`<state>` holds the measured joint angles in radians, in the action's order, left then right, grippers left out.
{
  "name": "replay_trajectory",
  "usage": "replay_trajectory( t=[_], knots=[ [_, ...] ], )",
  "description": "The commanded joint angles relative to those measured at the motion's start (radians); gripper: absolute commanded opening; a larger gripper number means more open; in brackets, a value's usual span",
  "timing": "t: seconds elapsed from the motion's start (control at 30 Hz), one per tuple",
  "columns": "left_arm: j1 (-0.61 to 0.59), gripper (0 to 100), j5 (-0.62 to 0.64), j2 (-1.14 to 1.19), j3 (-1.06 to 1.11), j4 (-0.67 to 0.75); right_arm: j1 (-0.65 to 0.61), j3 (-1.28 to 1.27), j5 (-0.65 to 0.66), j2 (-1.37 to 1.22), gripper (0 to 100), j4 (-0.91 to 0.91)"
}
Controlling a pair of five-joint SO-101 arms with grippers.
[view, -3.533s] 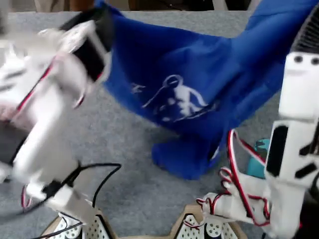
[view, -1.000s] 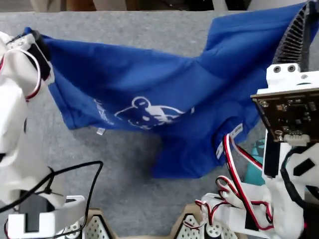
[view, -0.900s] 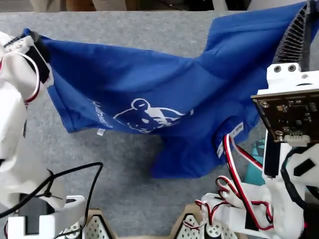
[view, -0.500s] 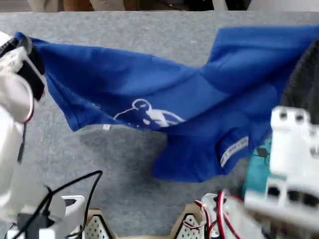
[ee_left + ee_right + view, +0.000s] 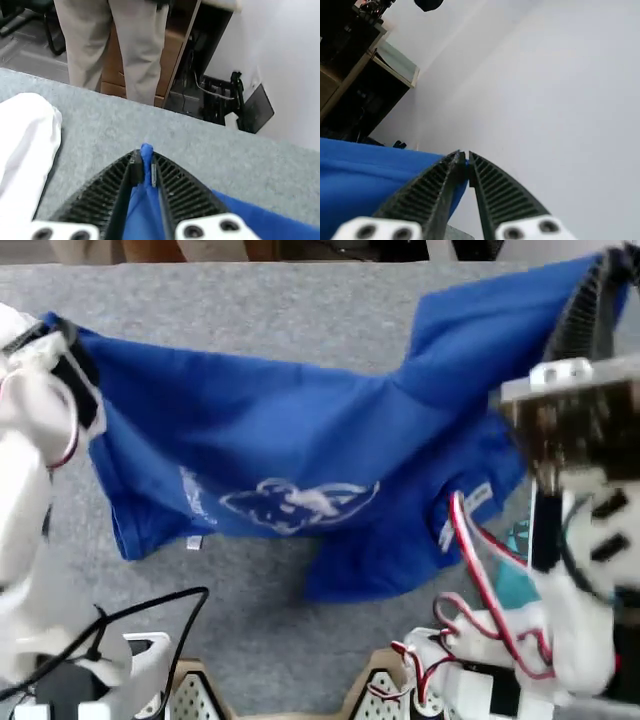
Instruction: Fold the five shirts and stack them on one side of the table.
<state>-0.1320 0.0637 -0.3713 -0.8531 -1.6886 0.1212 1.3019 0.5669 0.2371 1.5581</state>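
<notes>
A blue shirt (image 5: 300, 430) with a white print hangs stretched between the two arms above the grey table (image 5: 250, 290). My left gripper (image 5: 143, 162) is shut on one corner of the blue shirt (image 5: 145, 200); in the high view it sits at the far left (image 5: 50, 330). My right gripper (image 5: 465, 160) is shut on the opposite edge of the blue shirt (image 5: 365, 165), at the upper right of the high view (image 5: 610, 265). The shirt's lower part sags onto the table near the front middle.
A folded white garment (image 5: 25, 145) lies on the table beside the left gripper. A teal object (image 5: 515, 560) sits by the right arm's base. Both arm bases and a black cable (image 5: 150, 610) occupy the table's front edge.
The shirt's left half has dropped lower, so the print now hangs nearer the front. The right arm has swung back toward the upper right of the high view; the left gripper has shifted across and slightly down.
</notes>
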Motion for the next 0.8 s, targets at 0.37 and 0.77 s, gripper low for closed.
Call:
replay_trajectory(
  t=[0.37, 0.77],
  knots=[
    [-0.002, 2, -0.006, 0.013, 0.028, 0.094, -0.007, -0.122, -0.003, -0.018, 0.5, 0.04],
    [-0.002, 2, -0.002, 0.012, 0.026, 0.094, 0.073, -0.291, -0.135, -0.008, 0.5, 0.06]
  ],
)
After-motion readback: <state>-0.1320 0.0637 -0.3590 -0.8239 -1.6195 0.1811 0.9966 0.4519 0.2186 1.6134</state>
